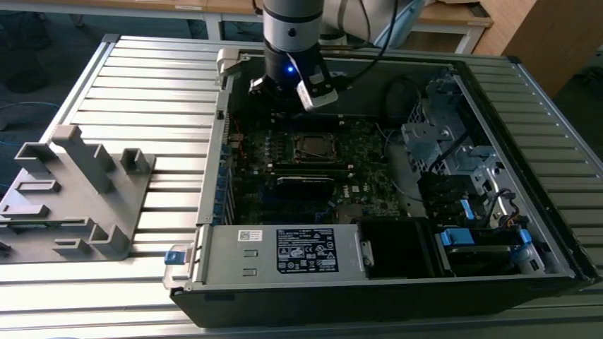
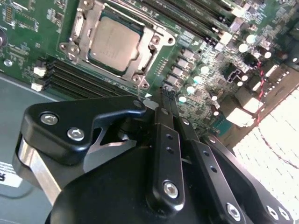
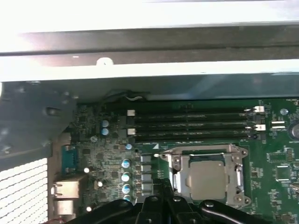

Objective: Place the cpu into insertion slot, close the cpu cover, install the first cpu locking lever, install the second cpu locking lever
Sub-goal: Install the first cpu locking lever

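Black memory slots [image 3: 191, 123] beside cpu [image 3: 208, 176]

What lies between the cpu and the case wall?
Long black memory slots run between the cpu and the grey case wall, seen in the first wrist view.

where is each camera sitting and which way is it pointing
Exterior view: off the arm, high, looking down into the open computer case; the arm shows.
First wrist view: on the arm, looking past the gripper at the motherboard.
Second wrist view: on the arm, close behind the gripper, facing the motherboard.
Both wrist views share the cpu.
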`<control>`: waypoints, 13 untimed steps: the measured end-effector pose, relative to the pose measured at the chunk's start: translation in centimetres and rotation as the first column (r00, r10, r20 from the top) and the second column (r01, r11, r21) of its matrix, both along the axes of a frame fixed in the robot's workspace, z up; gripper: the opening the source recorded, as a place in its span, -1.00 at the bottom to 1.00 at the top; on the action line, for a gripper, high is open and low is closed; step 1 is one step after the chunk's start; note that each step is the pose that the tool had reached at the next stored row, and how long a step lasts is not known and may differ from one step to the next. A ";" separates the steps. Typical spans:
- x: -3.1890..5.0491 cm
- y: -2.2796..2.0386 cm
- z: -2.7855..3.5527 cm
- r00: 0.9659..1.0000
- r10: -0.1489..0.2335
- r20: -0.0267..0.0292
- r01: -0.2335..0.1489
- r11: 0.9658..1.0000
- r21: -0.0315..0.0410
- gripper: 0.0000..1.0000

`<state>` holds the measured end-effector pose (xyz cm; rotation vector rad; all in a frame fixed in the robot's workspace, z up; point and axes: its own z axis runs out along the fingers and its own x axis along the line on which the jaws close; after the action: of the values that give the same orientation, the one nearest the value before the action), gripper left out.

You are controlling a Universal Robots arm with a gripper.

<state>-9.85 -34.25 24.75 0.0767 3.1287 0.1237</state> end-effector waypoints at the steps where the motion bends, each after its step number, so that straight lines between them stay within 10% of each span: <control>1: -0.20 -0.01 0.00 1.000 0.000 0.001 0.000 1.000 0.000 -0.79; 4: -0.68 -0.03 0.00 1.000 0.000 0.003 0.000 1.000 0.003 -0.79; 9: -0.75 -0.11 0.00 1.000 0.000 0.003 0.000 0.998 0.066 -0.79; 13: -1.03 -0.12 -0.01 1.000 0.000 0.003 0.000 0.997 0.081 -0.79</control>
<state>-10.88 -34.37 24.75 0.0773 3.1202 0.2500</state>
